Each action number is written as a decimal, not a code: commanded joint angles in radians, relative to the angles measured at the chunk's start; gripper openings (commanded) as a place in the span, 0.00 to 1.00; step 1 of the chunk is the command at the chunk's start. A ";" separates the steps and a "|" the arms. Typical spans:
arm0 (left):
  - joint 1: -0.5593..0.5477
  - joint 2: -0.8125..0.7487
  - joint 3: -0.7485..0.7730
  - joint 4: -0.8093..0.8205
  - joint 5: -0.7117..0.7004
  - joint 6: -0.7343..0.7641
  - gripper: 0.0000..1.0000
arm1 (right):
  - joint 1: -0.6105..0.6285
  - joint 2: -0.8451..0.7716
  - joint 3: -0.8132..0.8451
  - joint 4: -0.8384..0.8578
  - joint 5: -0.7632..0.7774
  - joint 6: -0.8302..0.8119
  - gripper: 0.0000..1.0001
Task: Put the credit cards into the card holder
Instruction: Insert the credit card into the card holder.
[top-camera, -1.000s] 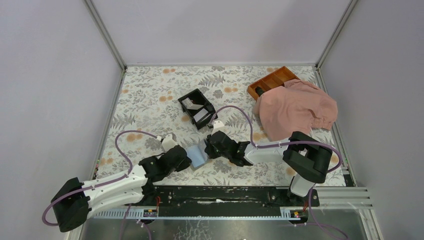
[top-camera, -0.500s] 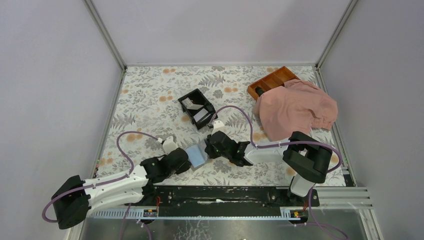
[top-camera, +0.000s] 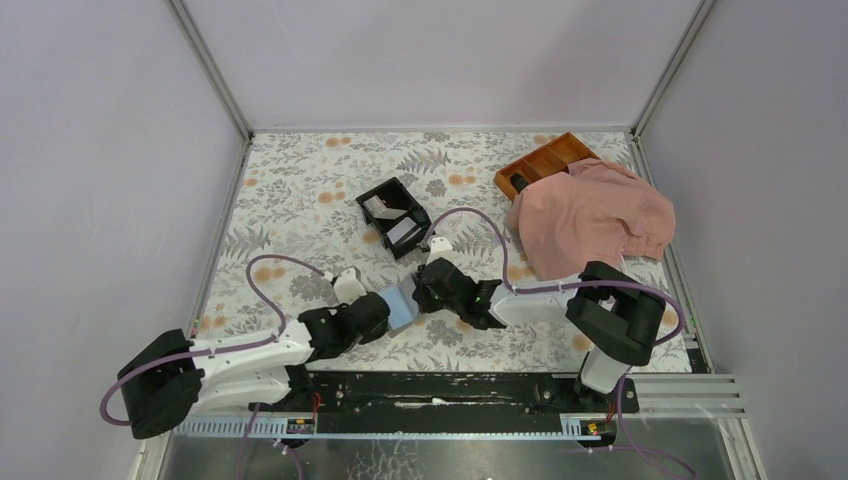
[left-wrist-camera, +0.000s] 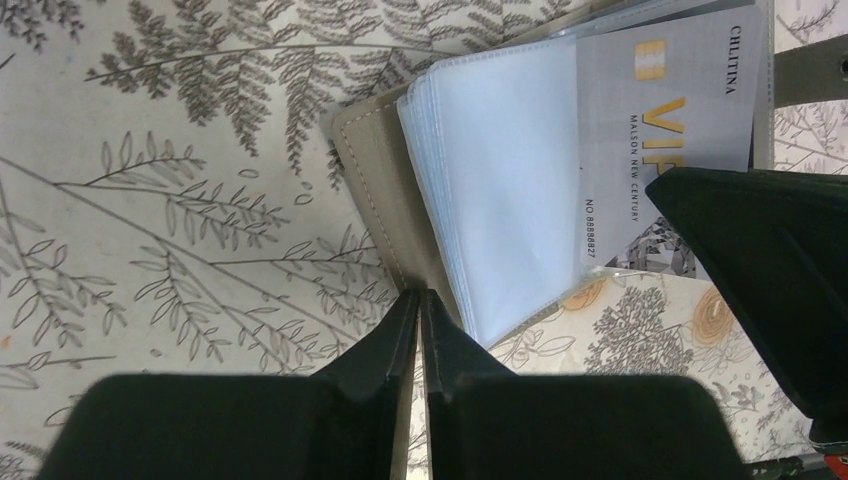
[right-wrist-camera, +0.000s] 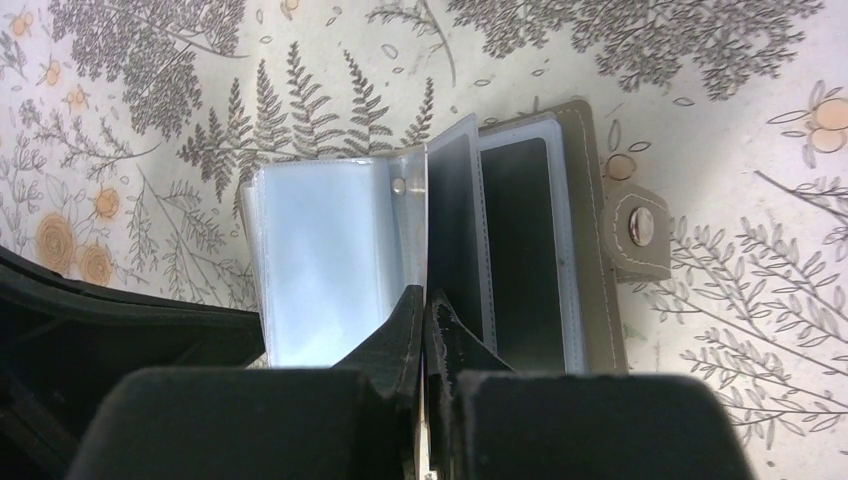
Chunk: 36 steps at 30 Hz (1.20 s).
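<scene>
Your left hand (left-wrist-camera: 418, 296) is clenched at the near cover edge of the card holder (left-wrist-camera: 372, 190), which lies open on the floral surface (top-camera: 300, 190) between both arms. Your right hand (right-wrist-camera: 426, 292) pinches one of its clear sleeves (right-wrist-camera: 450, 210) upright. One credit card (left-wrist-camera: 665, 120) shows among the far sleeves.
</scene>
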 joint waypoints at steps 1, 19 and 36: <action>-0.007 0.110 -0.015 0.057 -0.011 -0.011 0.10 | -0.031 0.015 -0.033 -0.129 0.028 -0.012 0.00; 0.005 0.392 0.114 0.179 -0.074 0.031 0.09 | -0.088 -0.089 -0.121 -0.119 0.038 -0.010 0.00; 0.028 0.434 0.096 0.225 -0.072 0.041 0.08 | -0.092 -0.173 -0.152 -0.075 0.125 0.019 0.00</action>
